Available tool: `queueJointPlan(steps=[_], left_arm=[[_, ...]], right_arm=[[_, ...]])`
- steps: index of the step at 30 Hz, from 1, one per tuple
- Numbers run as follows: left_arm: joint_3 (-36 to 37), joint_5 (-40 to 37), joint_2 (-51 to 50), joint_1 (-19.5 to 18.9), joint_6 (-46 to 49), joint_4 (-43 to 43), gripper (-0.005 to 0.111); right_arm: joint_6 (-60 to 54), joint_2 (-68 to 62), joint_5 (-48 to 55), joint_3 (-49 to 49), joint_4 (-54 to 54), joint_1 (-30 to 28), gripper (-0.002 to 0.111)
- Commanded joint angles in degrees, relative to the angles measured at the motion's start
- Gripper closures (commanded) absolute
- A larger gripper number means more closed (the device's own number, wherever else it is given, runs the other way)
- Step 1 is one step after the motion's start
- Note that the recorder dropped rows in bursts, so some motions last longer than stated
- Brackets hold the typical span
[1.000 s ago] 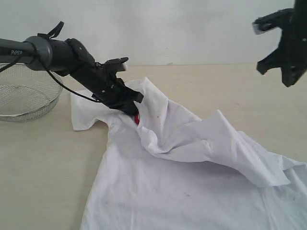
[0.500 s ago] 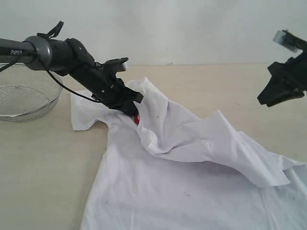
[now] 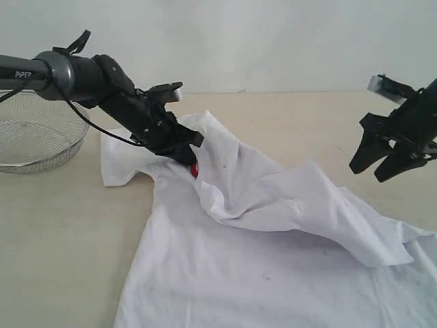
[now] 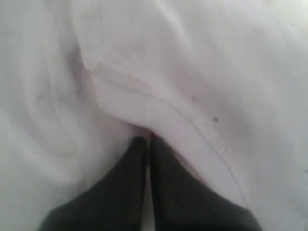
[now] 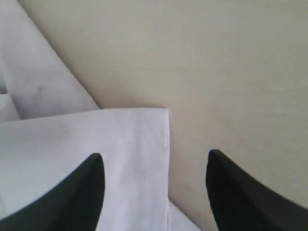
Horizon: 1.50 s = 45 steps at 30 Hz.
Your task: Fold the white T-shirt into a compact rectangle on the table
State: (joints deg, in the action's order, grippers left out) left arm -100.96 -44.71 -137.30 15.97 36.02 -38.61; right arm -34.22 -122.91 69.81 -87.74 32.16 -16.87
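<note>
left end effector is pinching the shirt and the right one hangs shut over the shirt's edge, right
Not quite: the right end effector is open, not shut; the right wrist view shows its jaws apart. The left end effector does pinch the shirt.

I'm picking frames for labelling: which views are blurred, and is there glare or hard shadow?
Left wrist view: soft all over, the white T-shirt washed out, left end effector fuzzy-edged. Right wrist view: right end effector blurred, shirt hem crisper. Exterior view: sharpest, even light, soft shadows on the table, no glare.
</note>
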Motion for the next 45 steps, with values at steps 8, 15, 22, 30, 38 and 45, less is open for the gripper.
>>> queueJointPlan(steps=[8, 15, 22, 30, 38, 45], left_arm=[[0.24, -1.41, -0.27, -0.31, -0.47, 2.13, 0.102], [0.24, -1.2, -0.27, -0.31, -0.02, 1.56, 0.102], [0.24, -1.2, -0.27, -0.31, 0.01, 1.08, 0.102], [0.24, -1.49, -0.27, -0.31, 0.01, 0.95, 0.102], [0.24, -1.48, -0.27, -0.31, 0.17, 0.95, 0.102], [0.24, -1.48, -0.27, -0.31, 0.17, 0.95, 0.102]], right_arm=[[-2.82, -0.02, 0.15, 9.94, 1.03, 2.91, 0.053], [-5.38, -0.02, -2.9, 9.94, 3.97, 5.52, 0.053], [-5.38, -0.02, -1.57, 7.63, 6.1, 5.52, 0.057], [-4.92, -0.94, -0.45, 7.63, 4.81, 5.52, 0.081], [-5.74, -1.08, -0.06, 7.63, 3.52, 5.52, 0.081], [-10.32, -1.08, 0.15, 7.63, 3.52, 5.52, 0.108]])
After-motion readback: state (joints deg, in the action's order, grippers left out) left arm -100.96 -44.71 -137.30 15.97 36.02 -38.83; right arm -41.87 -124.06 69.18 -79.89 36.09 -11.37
